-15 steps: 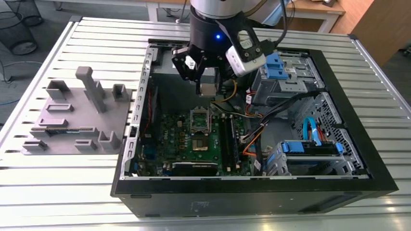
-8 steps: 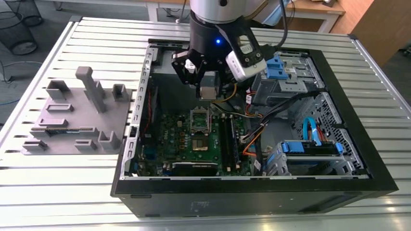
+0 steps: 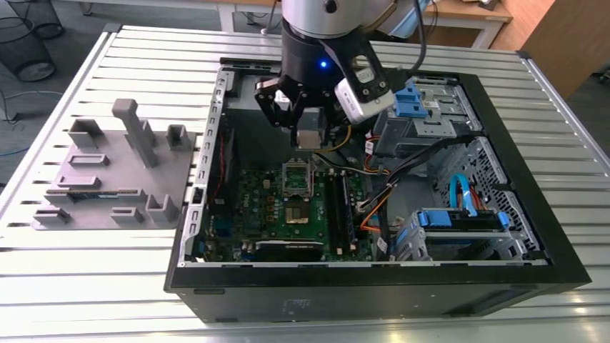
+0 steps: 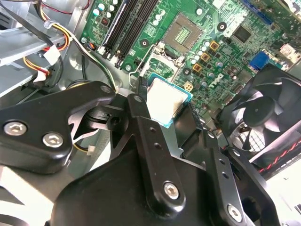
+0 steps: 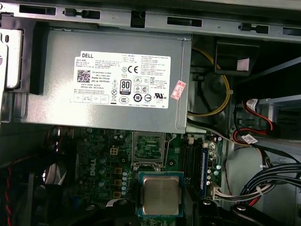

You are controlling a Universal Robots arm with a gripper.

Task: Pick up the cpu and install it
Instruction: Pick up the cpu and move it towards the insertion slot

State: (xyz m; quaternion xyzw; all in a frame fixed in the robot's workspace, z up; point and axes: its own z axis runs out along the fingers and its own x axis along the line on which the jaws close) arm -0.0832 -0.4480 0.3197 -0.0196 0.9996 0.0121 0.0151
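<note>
- cpu [image 3: 309,137] hangs clamped in the gripper [image 3: 307,130] above the open computer case [image 3: 381,289], over the far end of the motherboard [image 3: 271,214]; not seated
- both wrist views show its pale metal top [image 4: 168,101] [image 5: 160,195] facing up with a greenish rim, flat and roughly level
- pincer pinching the cpu by two opposite edges, black fingers [image 4: 139,106] pressed to either side of the chip
- exterior view's left: grey fixture block [image 3: 114,171] with upright posts and slots, resting on the slatted metal table [image 3: 143,57], just beside the case
- centre: arm comes down from above into the case; green motherboard lies flat on the case floor beneath it
- socket [image 4: 186,30] open, gold contact field bare, its metal frame [image 4: 162,59] swung up next to it; cpu sits above and near it, apart from it
- memory slots [image 3: 339,207] run alongside the socket
- grey power supply [image 5: 108,80] sits against the case wall beyond the socket
- black fan [image 4: 263,113] close beside the gripper in the second wrist view
- exterior view's right: blue drive brackets [image 3: 462,218], loose cable bundles
</note>
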